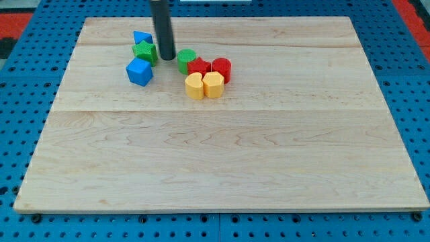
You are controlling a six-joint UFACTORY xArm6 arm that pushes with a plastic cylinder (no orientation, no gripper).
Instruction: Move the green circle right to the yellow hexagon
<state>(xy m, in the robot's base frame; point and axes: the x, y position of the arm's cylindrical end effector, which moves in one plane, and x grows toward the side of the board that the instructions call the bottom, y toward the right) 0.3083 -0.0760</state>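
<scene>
Tip (167, 58) stood just left of the green circle (186, 60), presumably placed to push it rightward. No jaws existed; the rod held nothing. Red star (199, 66) lay between circle and yellow hexagon (213, 85).

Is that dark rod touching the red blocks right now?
No. My tip sits between the green star and the green circle, left of the red blocks.
</scene>
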